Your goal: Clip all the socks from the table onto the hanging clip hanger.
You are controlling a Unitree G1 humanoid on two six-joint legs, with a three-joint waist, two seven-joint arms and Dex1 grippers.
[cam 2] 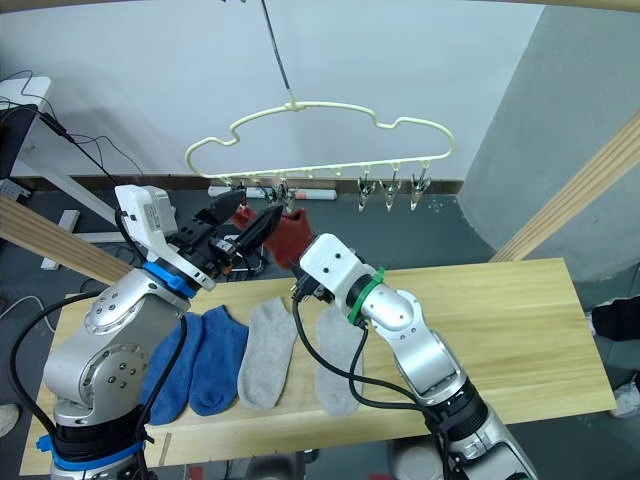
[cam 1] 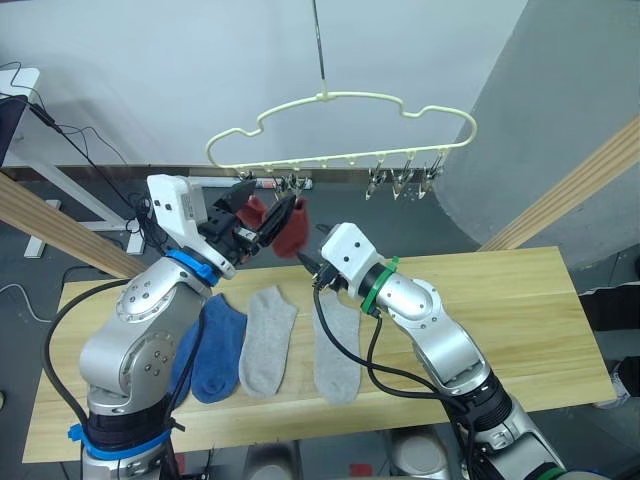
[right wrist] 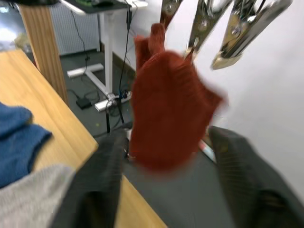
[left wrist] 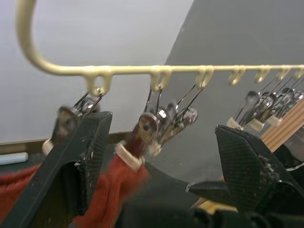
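We take this for a robotics lab or test room set up for a laundry trial, not a home. A bare white wall (cam 1: 150, 60) backs a grey floor (cam 1: 480, 215), where loose black cables (cam 2: 95, 150) trail at 10 o'clock past the white metal leg of a desk (cam 1: 70, 195). At 12 o'clock a clip hanger (cam 1: 340, 130) hangs from a thin rod, over a plain wooden table (cam 1: 520, 320) braced by a slanting wooden pole frame (cam 1: 570, 190).
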